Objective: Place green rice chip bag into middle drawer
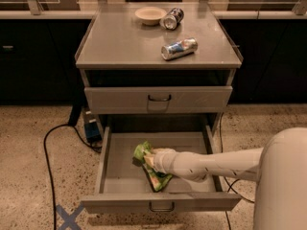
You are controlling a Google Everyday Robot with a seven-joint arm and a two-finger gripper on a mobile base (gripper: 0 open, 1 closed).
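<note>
Camera view: a white arm reaches from the lower right into the open, wide, shallow grey metal middle drawer [120, 169]. Its claw [152, 160] is at the crinkled bright-green rice chip bag [158, 180], which lies on the drawer floor at lower centre. Whether the claw is grasping the bag or has released it cannot be told. If the bag is clenched or snagged, withdrawing could drag it out over the drawer's front.

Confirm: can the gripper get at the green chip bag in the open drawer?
Likely yes: the middle drawer is pulled open, nothing lies over the green rice chip bag, and the gripper sits inside the drawer right at it.
</note>
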